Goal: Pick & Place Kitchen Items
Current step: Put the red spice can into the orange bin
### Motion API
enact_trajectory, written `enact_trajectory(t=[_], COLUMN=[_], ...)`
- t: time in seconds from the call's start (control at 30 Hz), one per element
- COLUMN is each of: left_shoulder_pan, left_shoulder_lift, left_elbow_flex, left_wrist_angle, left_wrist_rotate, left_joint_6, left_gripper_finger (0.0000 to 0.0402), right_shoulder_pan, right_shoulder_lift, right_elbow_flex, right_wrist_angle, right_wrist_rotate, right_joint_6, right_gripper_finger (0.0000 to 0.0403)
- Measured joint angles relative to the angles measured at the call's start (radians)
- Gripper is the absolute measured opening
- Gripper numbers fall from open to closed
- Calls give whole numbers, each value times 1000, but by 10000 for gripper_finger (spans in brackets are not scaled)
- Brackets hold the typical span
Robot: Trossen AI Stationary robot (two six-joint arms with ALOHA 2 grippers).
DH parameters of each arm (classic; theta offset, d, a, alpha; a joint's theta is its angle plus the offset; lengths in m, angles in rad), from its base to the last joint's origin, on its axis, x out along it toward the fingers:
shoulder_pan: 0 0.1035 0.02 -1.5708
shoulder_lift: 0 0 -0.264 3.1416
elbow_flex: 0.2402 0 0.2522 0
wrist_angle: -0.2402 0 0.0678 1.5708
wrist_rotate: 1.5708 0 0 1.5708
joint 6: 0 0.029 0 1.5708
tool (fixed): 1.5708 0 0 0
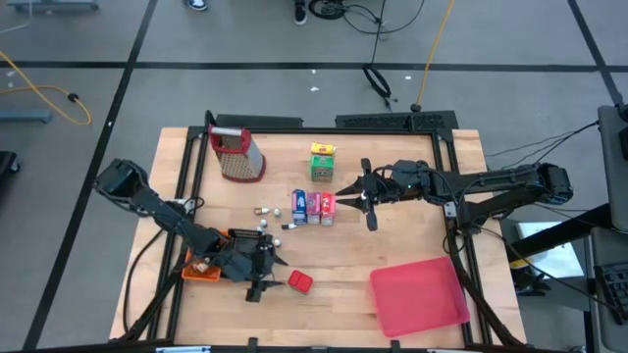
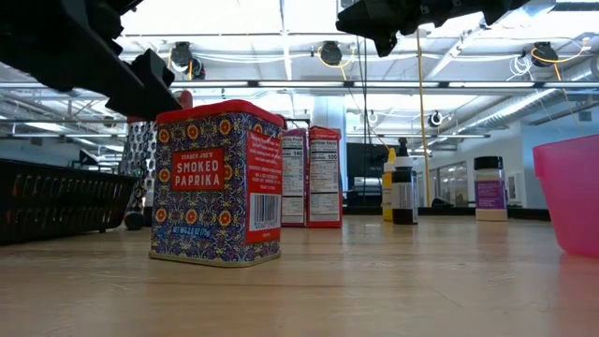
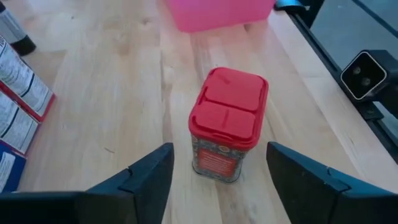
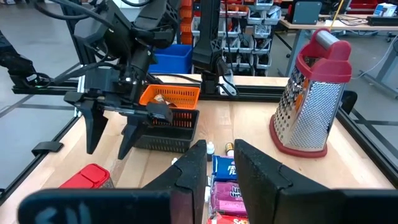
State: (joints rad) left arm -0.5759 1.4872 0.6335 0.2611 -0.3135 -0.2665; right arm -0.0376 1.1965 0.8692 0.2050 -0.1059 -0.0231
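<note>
Overhead, the left gripper (image 1: 263,278) sits near the table's front edge, its fingers spread wide with nothing between them; the red-lidded paprika tin (image 1: 300,283) stands just beside it, not touching. An orange basket (image 1: 200,269) lies under that arm. The right gripper (image 1: 359,199) hangs beside a row of blue, pink and red cartons (image 1: 313,207). A green-yellow carton (image 1: 322,162) stands behind them, near the grater (image 1: 235,153), and a pink bin (image 1: 419,295) sits at the front right.

Low view: the paprika tin (image 2: 218,183) stands upright on the wood, free of any grip.

Left wrist view: both fingers (image 3: 150,180) flank the tin (image 3: 227,124) with clear gaps on each side.

Right wrist view: the right gripper (image 4: 219,163) has its fingers drawn close together, a narrow gap left, holding nothing, above the cartons (image 4: 226,190).
</note>
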Motion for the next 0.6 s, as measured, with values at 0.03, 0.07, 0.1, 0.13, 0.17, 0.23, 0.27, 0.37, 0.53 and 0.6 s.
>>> enact_trajectory(t=[0.03, 0.07, 0.1, 0.13, 0.17, 0.23, 0.27, 0.37, 0.53, 0.6], left_shoulder_pan=[4, 10, 13, 17, 20, 27, 29, 35, 41, 46], left_shoulder_lift=[0, 0, 0, 0, 0, 6, 14, 45, 104, 126], left_elbow_flex=[0, 0, 0, 0, 0, 0, 0, -1, 0, 0], left_wrist_angle=[0, 0, 1, 2, 4, 9, 14, 36, 124, 133], left_wrist_rotate=[0, 0, -1, -2, -1, 0, 3, 29, 88, 87], left_joint_6=[-1, -4, -5, -5, -5, -5, -5, -5, 5, 9], left_gripper_finger=[266, 268, 270, 270, 270, 271, 271, 271, 271, 271], right_shoulder_pan=[0, 0, 0, 0, 0, 0, 0, 0, 0, 0], right_shoulder_lift=[0, 0, 0, 0, 0, 0, 0, 0, 0, 0], right_elbow_flex=[0, 0, 0, 0, 0, 0, 0, 0, 0, 0], right_wrist_angle=[0, 0, 0, 0, 0, 0, 0, 0, 0, 0], right_wrist_rotate=[0, 0, 0, 0, 0, 0, 0, 0, 0, 0], right_joint_6=[0, 0, 0, 0, 0, 0, 0, 0, 0, 0], right_gripper_finger=[75, 75, 75, 75, 75, 75, 75, 75, 75, 75])
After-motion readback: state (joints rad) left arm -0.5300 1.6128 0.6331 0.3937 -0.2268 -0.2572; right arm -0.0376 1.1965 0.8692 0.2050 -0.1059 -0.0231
